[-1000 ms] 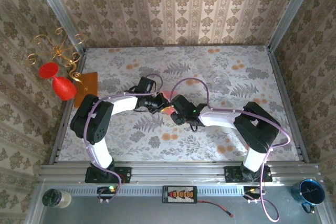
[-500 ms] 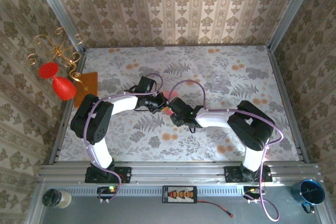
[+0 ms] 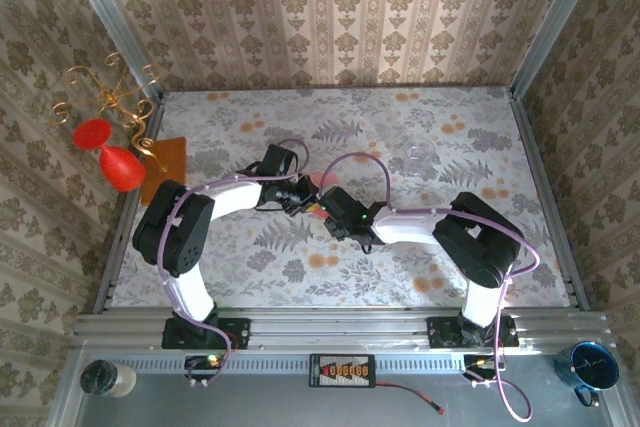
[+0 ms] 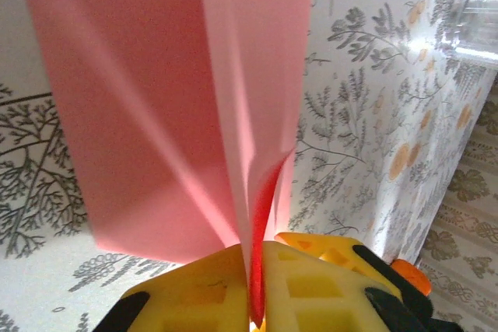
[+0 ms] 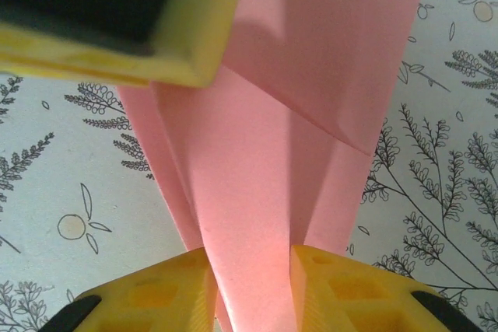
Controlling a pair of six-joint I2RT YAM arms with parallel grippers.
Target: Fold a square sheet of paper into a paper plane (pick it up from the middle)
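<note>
Bright, even; soft shadows across paper plane (image 4: 179,114) (glare upper-right).

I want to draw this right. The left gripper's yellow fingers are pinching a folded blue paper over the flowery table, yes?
No, the folded paper is pink, not blue. The left wrist view shows it pinched between the left gripper's yellow fingers over the flowery table.

Thin matt salmon-pink paper, smooth between sharp creases, for the paper plane (image 4: 156,114). Moulded yellow plastic with a slight sheen and black trim on the left gripper (image 4: 253,254) and right gripper (image 5: 253,270). Matt floral-printed covering over the table (image 3: 480,127). Brushed aluminium rail (image 3: 340,332). Smooth red goblets (image 3: 120,167). Shiny gold wire stand (image 3: 115,92).
</note>
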